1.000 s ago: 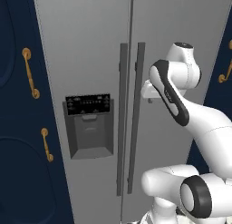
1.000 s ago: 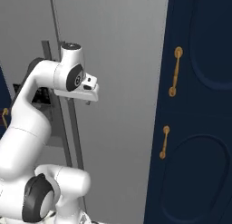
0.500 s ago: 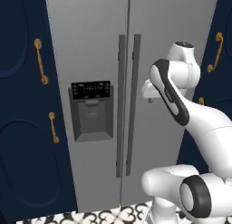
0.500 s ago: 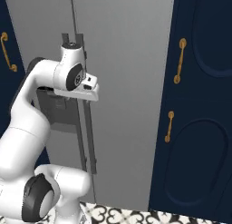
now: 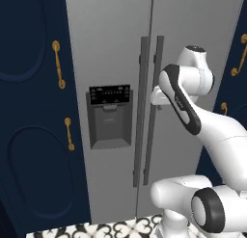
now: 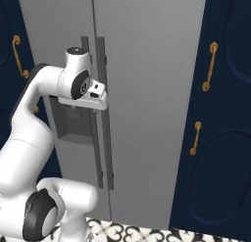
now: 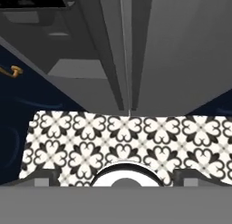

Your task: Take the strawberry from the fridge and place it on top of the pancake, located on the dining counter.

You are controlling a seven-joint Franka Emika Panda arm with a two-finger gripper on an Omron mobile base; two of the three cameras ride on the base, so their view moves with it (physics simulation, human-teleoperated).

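Observation:
The tall grey fridge (image 5: 111,49) stands straight ahead with both doors closed, its long dark handles (image 5: 144,112) side by side at the middle seam. In the right base view the fridge (image 6: 152,64) takes up the centre. My gripper (image 5: 157,95) hangs close in front of the right door handle, at about dispenser height, without touching it. From the right, the gripper (image 6: 97,95) overlaps the handles (image 6: 100,123). In the hand view the gripper (image 7: 116,177) points down along the fridge (image 7: 181,46) and is open, holding nothing. The strawberry is hidden behind the doors. Pancake and dining counter are out of view.
A black dispenser panel (image 5: 110,115) sits in the left door. Navy cabinets (image 5: 29,136) with gold handles (image 5: 59,63) flank the fridge on the left, and more navy cabinets (image 6: 225,138) on the right. Black-and-white patterned floor tiles (image 7: 113,137) lie below.
The whole picture has shifted: the base has backed off from the fridge, which now looks smaller, and floor tiles have come into view. The arm's pose is unchanged.

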